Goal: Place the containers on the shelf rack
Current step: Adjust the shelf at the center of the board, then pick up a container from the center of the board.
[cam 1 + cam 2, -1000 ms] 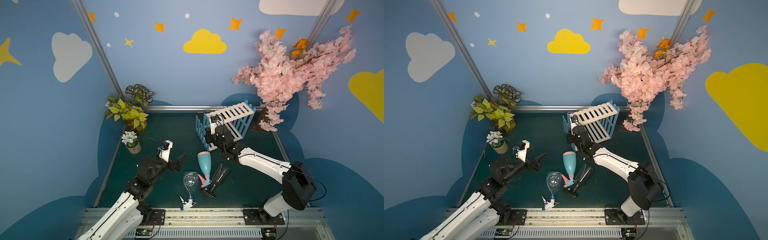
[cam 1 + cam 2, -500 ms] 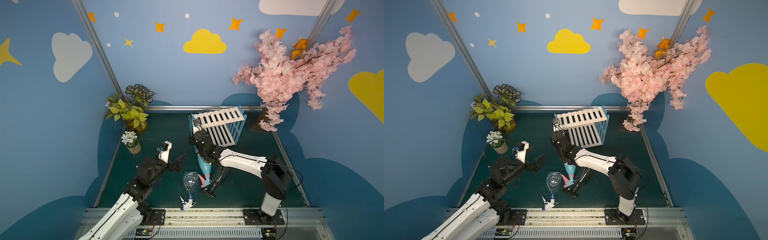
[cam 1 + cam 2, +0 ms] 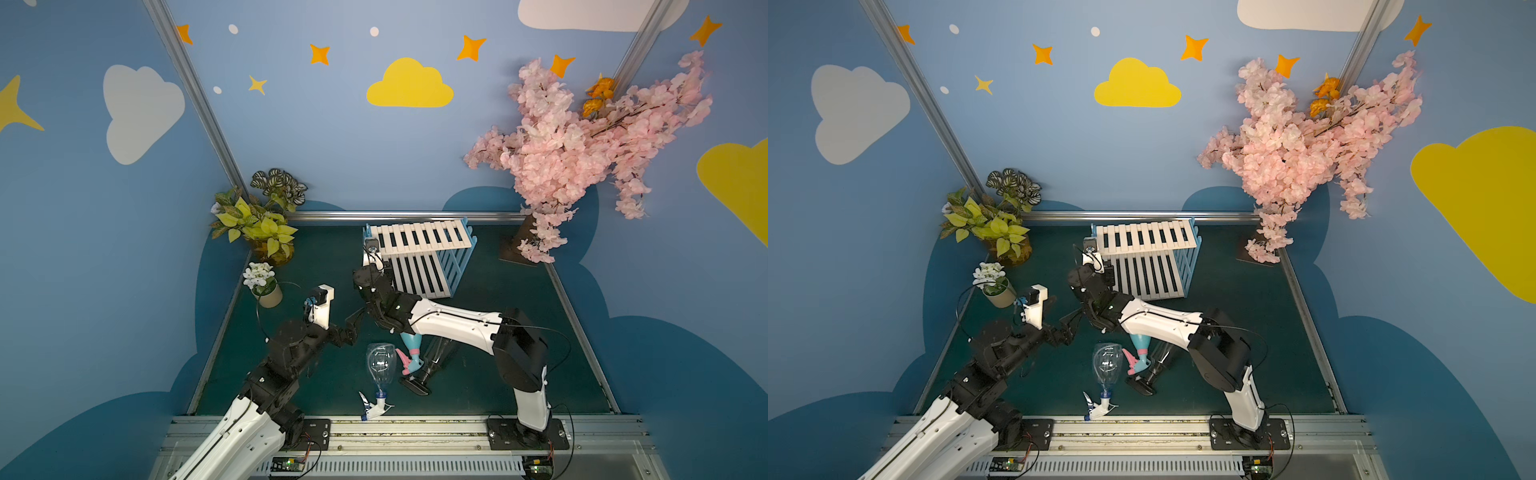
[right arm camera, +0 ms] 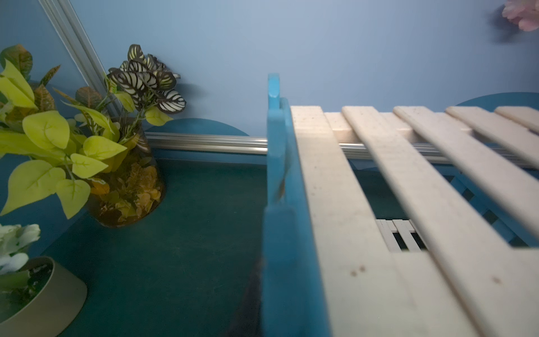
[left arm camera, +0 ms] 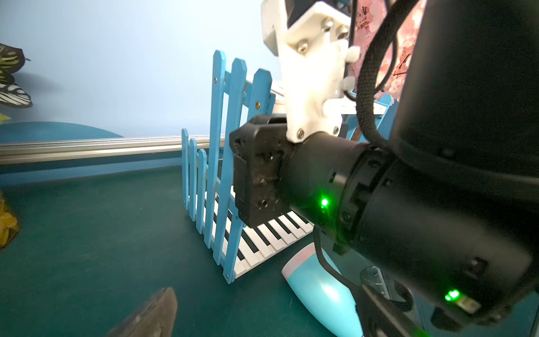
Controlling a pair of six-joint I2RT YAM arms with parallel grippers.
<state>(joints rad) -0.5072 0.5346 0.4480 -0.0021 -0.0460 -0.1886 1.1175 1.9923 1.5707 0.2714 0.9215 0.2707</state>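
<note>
**Right end effector clamped on the rack; 3 bottles lie on the tabletop**

In both top views we see the shelf rack (image 3: 419,239) at the back of the tabletop (image 3: 511,291), close to the rear rail, between the leafy potted plant (image 3: 262,226) and the pink blossom tree (image 3: 582,145). The right end effector (image 3: 381,270) is closed narrow on the rack's light-blue side frame, on the side facing the plants. In the right wrist view that blue picket (image 4: 280,204) fills the centre, with the white slats of the upper shelf beside it.

The left end effector (image 3: 352,327) hangs over the tabletop with its jaws wide apart and holds nothing. It sits just beside the right arm's wrist.

All 3 containers lie on their sides near the front of the tabletop, and none is on the rack. The clear bottle (image 3: 380,361) points its white-blue sprayer at the front edge. The teal bottle (image 3: 411,343) is partly under the right arm. The dark bottle (image 3: 436,357) lies just beside the teal one.

A small white-flower pot (image 3: 262,282) stands near the left wall.
</note>
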